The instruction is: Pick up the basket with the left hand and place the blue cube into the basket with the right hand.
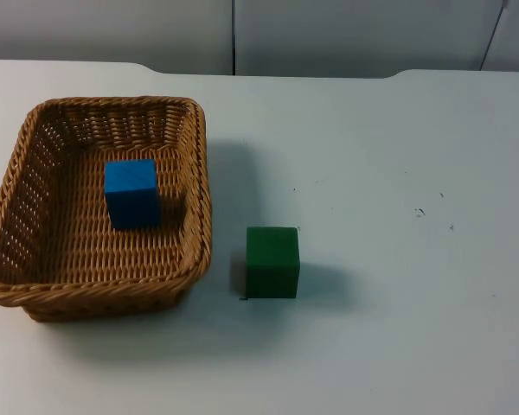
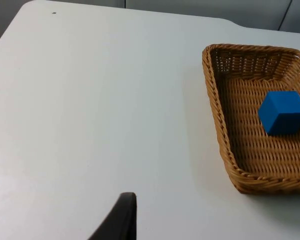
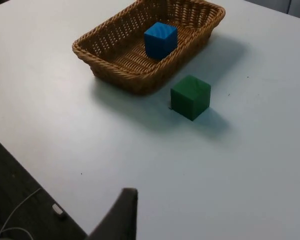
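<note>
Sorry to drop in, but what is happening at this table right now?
Nothing is being handled at this moment. The blue cube already sits inside the wicker basket, which rests on the white table. A green cube stands on the table just beside the basket, apart from it. Both arms are waiting, back from the objects.

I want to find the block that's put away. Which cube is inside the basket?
The blue cube sits inside the brown wicker basket; the green cube stands outside on the white table.
</note>
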{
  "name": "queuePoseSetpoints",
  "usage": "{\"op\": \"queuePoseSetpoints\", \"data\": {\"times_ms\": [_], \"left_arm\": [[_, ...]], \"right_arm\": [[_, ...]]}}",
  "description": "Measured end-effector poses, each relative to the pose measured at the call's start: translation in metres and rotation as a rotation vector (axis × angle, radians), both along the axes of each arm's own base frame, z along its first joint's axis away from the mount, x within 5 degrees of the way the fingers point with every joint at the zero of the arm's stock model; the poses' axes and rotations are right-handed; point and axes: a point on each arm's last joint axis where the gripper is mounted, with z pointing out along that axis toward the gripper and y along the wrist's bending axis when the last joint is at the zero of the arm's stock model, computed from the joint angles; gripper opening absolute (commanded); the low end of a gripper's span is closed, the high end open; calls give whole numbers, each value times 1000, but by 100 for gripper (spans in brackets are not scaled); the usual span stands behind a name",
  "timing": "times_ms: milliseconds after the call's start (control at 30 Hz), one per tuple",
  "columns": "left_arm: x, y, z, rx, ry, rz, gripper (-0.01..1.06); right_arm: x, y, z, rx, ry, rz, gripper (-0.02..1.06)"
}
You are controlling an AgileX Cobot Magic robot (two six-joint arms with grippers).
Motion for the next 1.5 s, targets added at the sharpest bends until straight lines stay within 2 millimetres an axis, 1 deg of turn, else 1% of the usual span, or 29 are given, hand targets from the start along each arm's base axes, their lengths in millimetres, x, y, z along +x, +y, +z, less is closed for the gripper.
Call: {"op": "queuePoseSetpoints", "data": {"times_ms": [600,833,1000,1500], "left_arm": [[0,0,0,0,0,0,105],[0,0,0,0,0,0,105],[0,0,0,0,0,0,105],[0,0,0,0,0,0,105]], "right_arm": [[0,0,0,-7,-7,-2,104],[4,-4,0,-4,-8,-66,104],[4,-5,0,-2,-7,-77,104],[3,-3,0,-17,-18,-45,104]]}}
